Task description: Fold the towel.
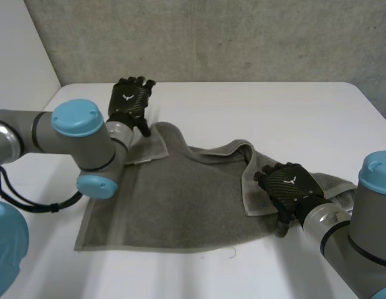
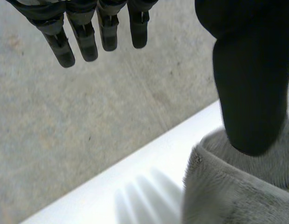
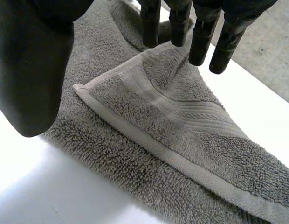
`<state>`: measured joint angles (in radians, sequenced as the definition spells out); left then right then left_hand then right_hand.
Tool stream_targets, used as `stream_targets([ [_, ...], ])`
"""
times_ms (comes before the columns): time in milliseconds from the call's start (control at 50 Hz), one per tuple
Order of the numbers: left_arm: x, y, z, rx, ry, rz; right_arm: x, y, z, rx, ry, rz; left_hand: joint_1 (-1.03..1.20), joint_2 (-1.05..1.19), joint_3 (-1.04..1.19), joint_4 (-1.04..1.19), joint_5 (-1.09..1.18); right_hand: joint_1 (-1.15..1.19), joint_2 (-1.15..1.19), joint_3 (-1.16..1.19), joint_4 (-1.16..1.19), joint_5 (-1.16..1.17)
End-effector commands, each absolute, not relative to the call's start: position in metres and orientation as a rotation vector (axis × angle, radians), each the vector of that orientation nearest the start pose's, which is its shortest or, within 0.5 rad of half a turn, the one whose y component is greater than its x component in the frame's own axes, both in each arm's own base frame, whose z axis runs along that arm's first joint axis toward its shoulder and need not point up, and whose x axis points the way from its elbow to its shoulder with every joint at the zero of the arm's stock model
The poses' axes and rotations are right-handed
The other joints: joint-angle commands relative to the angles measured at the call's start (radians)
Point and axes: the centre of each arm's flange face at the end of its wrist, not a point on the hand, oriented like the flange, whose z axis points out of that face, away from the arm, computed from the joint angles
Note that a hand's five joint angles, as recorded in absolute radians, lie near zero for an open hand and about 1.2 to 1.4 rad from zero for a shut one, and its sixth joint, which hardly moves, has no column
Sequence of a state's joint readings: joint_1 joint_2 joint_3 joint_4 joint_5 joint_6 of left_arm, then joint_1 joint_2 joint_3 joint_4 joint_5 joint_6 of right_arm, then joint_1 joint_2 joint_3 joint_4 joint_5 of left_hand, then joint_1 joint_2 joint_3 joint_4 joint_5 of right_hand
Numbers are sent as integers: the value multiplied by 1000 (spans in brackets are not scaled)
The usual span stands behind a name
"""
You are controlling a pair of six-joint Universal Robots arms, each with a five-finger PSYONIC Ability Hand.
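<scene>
A grey towel (image 1: 180, 199) lies spread on the white table (image 1: 274, 112). Its far left corner is turned over on itself, and a flap at its right end is folded inward. My left hand (image 1: 132, 103) hovers just past that far left corner, open and holding nothing. In the left wrist view its thumb (image 2: 249, 84) hangs over the towel's corner (image 2: 237, 191) and its fingers (image 2: 84, 37) are straight. My right hand (image 1: 289, 184) is over the folded right flap. In the right wrist view it is open, with its fingers (image 3: 200, 32) straight above the flap (image 3: 182, 121).
A grey concrete wall (image 1: 211, 37) stands behind the table, and a white wall (image 1: 18, 56) is at the far left. Bare table lies beyond the towel and along the front edge.
</scene>
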<state>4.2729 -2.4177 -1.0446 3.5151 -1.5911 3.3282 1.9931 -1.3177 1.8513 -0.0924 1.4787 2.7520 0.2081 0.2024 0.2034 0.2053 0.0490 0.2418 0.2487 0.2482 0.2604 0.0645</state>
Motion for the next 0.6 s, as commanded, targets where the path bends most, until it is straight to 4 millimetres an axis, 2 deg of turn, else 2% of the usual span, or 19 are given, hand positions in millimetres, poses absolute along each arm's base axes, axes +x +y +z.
stream_targets([
  [20,-287,-368,160,645,2291,-2233,247,-207,162,-1091,2330,-1621,-30,-24,-25,-27,-45,8,1,1,-11,10],
  [60,-272,-345,164,654,2351,-2151,247,-207,162,-1091,2330,-1621,-18,-12,-13,-15,-34,8,1,1,-11,10],
  [80,-272,-345,164,654,2352,-2151,247,-207,162,-1091,2330,-1621,-18,-12,-13,-15,-33,8,1,1,-11,10],
  [120,-260,-315,173,676,2393,-2089,247,-207,162,-1092,2329,-1620,-3,2,1,-1,-19,8,1,1,-11,10],
  [160,-260,-315,173,676,2393,-2089,246,-207,162,-1091,2331,-1619,-3,2,1,-1,-19,8,1,1,-11,10],
  [200,-247,-277,179,705,2443,-2025,247,-207,162,-1092,2330,-1618,35,40,39,37,19,8,1,1,-11,10],
  [220,-247,-277,179,706,2443,-2024,247,-207,162,-1096,2329,-1619,35,40,39,38,19,8,1,1,-11,10],
  [260,-237,-245,176,769,2520,-1949,247,-207,161,-1103,2330,-1619,108,113,112,111,92,5,-2,-2,-14,7],
  [280,-237,-245,176,769,2521,-1949,247,-207,161,-1111,2329,-1621,108,114,113,111,93,5,-2,-2,-14,7],
  [340,-222,-211,164,838,2668,-1791,246,-206,161,-1116,2330,-1618,261,266,265,264,245,5,-2,-2,-14,7],
  [360,-222,-211,164,838,2668,-1790,246,-206,161,-1118,2330,-1618,261,267,266,264,245,5,-2,-2,-14,7],
  [400,-217,-192,153,878,2749,-1666,246,-206,160,-1118,2330,-1618,261,267,266,264,245,2,-5,-5,-17,5],
  [460,-215,-186,148,899,2759,-1626,246,-206,160,-1121,2331,-1617,261,267,266,264,245,2,-5,-5,-17,5],
  [500,-211,-176,138,989,2732,-1557,246,-206,160,-1119,2331,-1616,261,267,266,264,245,2,-5,-5,-17,5],
  [600,-211,-177,130,1062,2657,-1572,246,-206,160,-1120,2334,-1616,264,269,268,267,248,2,-5,-5,-17,5],
])
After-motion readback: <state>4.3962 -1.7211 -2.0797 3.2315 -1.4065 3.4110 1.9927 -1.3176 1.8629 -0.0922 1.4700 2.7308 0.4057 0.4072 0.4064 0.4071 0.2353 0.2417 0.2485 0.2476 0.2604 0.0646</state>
